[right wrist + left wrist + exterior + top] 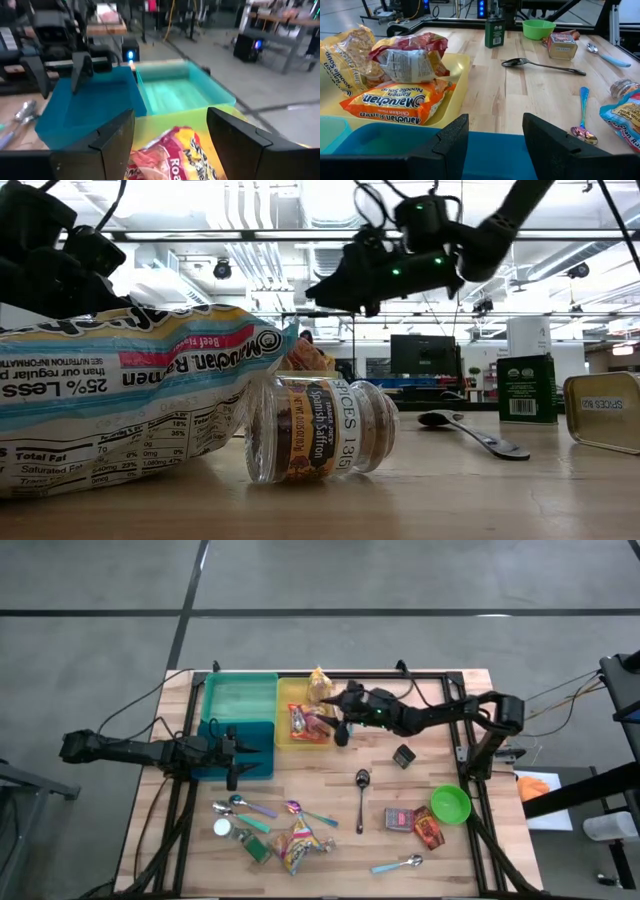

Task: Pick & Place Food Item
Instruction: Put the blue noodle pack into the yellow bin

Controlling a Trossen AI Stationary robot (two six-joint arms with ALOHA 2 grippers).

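Observation:
A yellow tray [287,730] at the table's far middle holds an orange ramen packet [395,102], a red-and-silver packet [412,57] and a yellow noodle-soup packet [345,52]. My right gripper [336,718] hovers open above the tray's right side, pointing nearly level toward the table's left. In its wrist view [170,122] a red-and-yellow packet [172,152] lies below and between the fingers, untouched. My left gripper [232,755] waits open over the blue bin [250,745], with nothing between its fingers [495,127].
A teal tray [240,697] sits behind the blue bin. On the bare wood lie a dark spoon [361,795], a dark green box [403,756], a green bowl [450,805], a tin, a red packet, coloured spoons [250,808], a spice jar [315,428] and a ramen packet [297,845].

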